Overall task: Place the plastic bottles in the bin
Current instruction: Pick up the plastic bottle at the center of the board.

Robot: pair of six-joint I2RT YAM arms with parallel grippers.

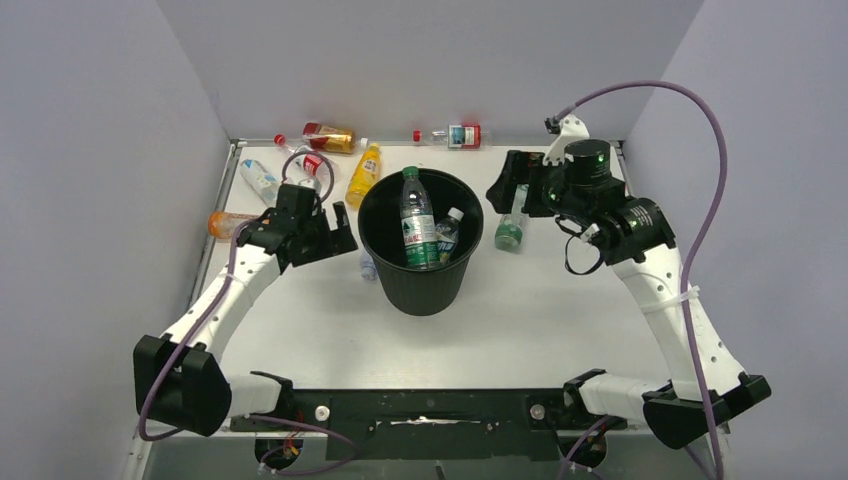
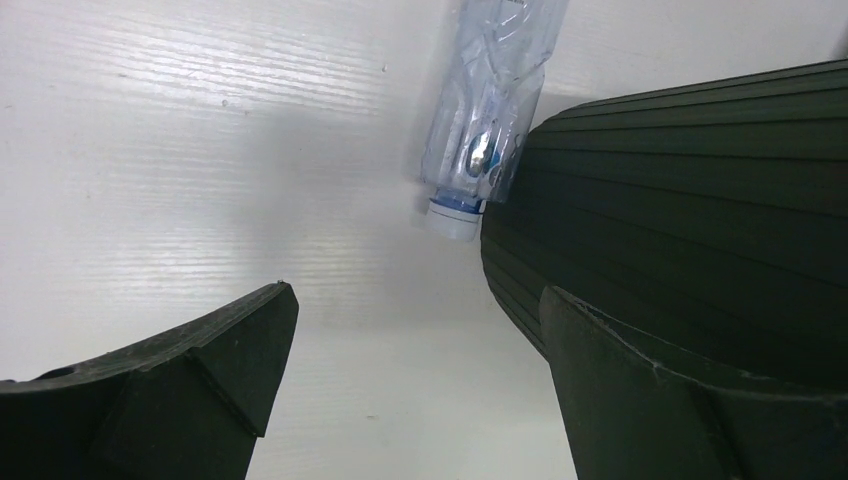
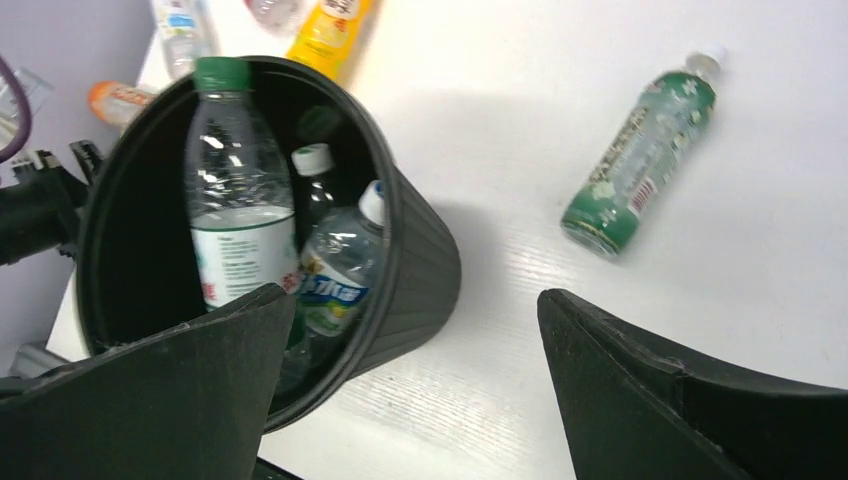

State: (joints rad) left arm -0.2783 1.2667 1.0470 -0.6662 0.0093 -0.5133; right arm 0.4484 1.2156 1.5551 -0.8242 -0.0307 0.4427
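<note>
– Plastic bottles [image 1: 418, 215]: where?
– Three stand inside the bin [image 1: 420, 290], centre table. One green bottle [image 1: 510, 232] lies just right of it, others far left.
– And the jaws?
– Left gripper [image 2: 415, 300] and right gripper [image 3: 415, 300] both spread apart, empty, flanking the bin.

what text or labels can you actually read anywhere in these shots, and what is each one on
No text reads clearly enough to quote.
Blue-labelled bottle in the bin: large white characters, too blurred.
Tall green-capped bottle: fine print on its white label, too small.
Green bottle: print along the label, blurred.
Yellow bottle and red-labelled bottle: labels too small.
Clear bottle beside the bin: no text visible.
</note>
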